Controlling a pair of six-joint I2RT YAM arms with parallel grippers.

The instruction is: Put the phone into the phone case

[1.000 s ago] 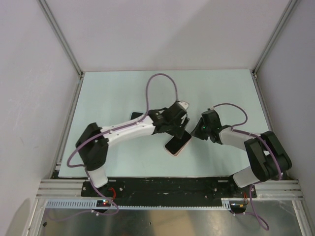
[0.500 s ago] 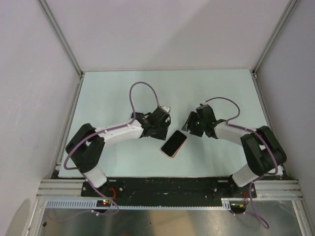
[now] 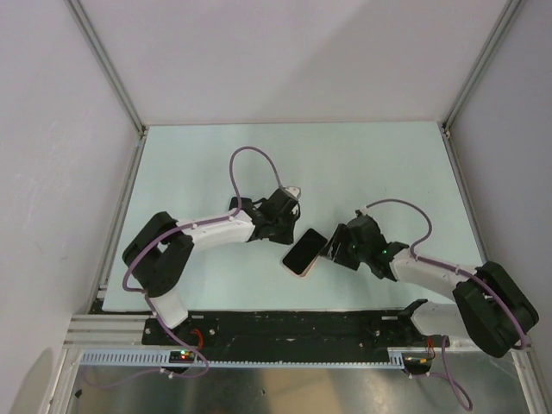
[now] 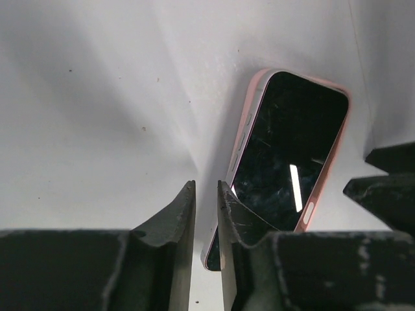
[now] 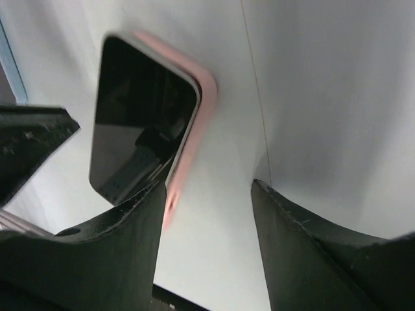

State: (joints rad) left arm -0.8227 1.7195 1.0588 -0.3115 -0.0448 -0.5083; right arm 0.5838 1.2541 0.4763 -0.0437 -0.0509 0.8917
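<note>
The phone (image 3: 304, 250) lies screen up but not fully inside the pink phone case (image 3: 294, 270) on the table, a little in front of centre. In the left wrist view the phone's left edge stands out above the pink rim of the case (image 4: 324, 188), just right of my fingers. My left gripper (image 3: 278, 231) (image 4: 206, 194) hovers at the phone's left long side, with only a narrow empty slit between its jaws. My right gripper (image 3: 333, 248) (image 5: 207, 194) is open at the opposite side. Its left finger (image 5: 130, 240) is by the case rim (image 5: 194, 139) around the phone (image 5: 139, 129).
The pale green table mat (image 3: 388, 164) is bounded by grey walls and metal frame posts (image 3: 108, 69). A dark flat corner (image 3: 235, 204) shows behind the left arm. The left arm's purple cable (image 3: 250, 155) loops above it.
The left gripper came down beside the phone's left side and its jaws narrowed. The right gripper opened, and its arm swung nearer, coming in beside the phone.
</note>
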